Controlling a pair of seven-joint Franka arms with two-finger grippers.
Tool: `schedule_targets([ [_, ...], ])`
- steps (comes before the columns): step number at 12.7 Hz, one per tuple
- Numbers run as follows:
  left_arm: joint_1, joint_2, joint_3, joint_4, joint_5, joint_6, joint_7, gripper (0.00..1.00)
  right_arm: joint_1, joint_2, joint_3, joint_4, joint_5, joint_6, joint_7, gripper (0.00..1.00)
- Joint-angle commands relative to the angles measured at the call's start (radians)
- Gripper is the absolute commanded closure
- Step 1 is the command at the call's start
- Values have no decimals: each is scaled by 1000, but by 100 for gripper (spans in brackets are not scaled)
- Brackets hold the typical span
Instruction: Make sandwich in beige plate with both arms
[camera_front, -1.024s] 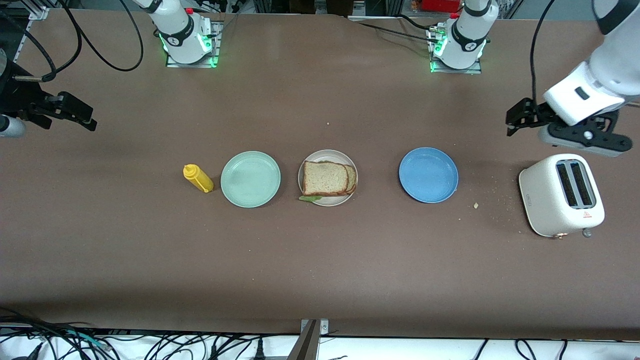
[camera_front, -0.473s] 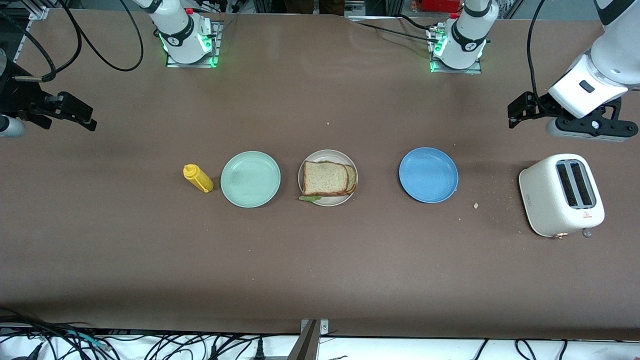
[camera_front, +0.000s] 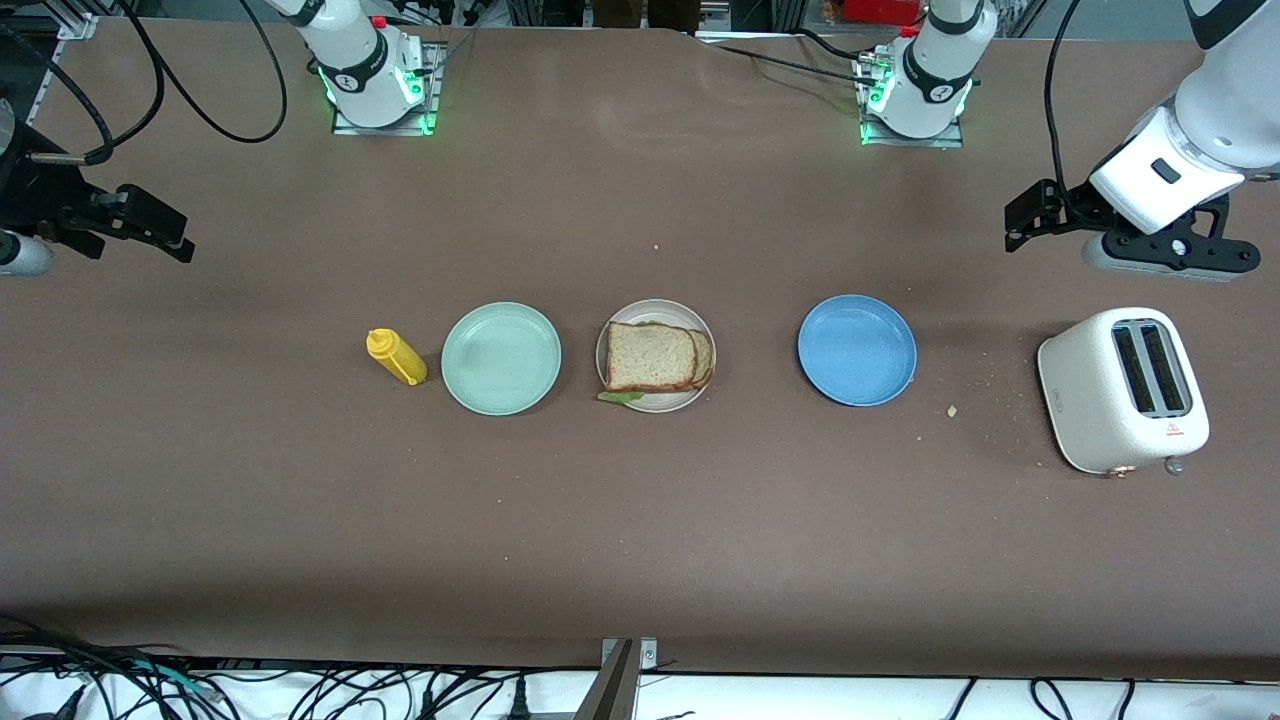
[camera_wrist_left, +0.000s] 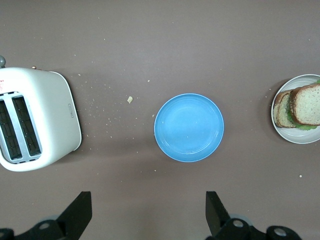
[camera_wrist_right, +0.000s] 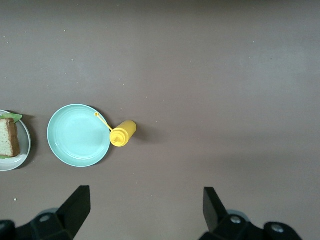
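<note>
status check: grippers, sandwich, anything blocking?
Left gripper open, empty, up over the table near the toaster. Right gripper open, empty, at its own end. Sandwich stacked on beige plate, lettuce peeking out. Nothing in the way.

My right arm ran off the front view's edge, so only my right gripper (camera_front: 150, 228) and part of the wrist showed there. My left arm was cut by the edge too, above the wrist. In my left wrist view the beige plate (camera_wrist_left: 280, 131) and the sandwich (camera_wrist_left: 299, 106) were clipped at the frame's edge, and the toaster (camera_wrist_left: 35, 120) lost one side. In my right wrist view only about half of that plate and part of the bread showed. The lettuce (camera_front: 620, 397) lay mostly hidden under the top slice. The toaster's small label was too small to read.
</note>
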Motion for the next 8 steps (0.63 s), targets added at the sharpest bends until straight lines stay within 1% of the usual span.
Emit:
schedule_targets([
  [1,3,-22,-6,-11,-16,5,-11,0,-8,14,0,21,15,-11,-11,0],
  [2,3,-20,-9,-7,-16,5,-16,0,-8,14,0,21,12,-11,-10,0],
  [3,5,-19,-35,1,-7,5,-19,0,-6,14,0,21,10,-11,-8,0],
  [4,5,-18,-43,3,-4,5,-20,0,-8,14,0,21,15,-12,-10,0],
  [8,8,-18,-41,3,-5,5,-19,0,-6,12,0,21,10,-9,-10,0],
])
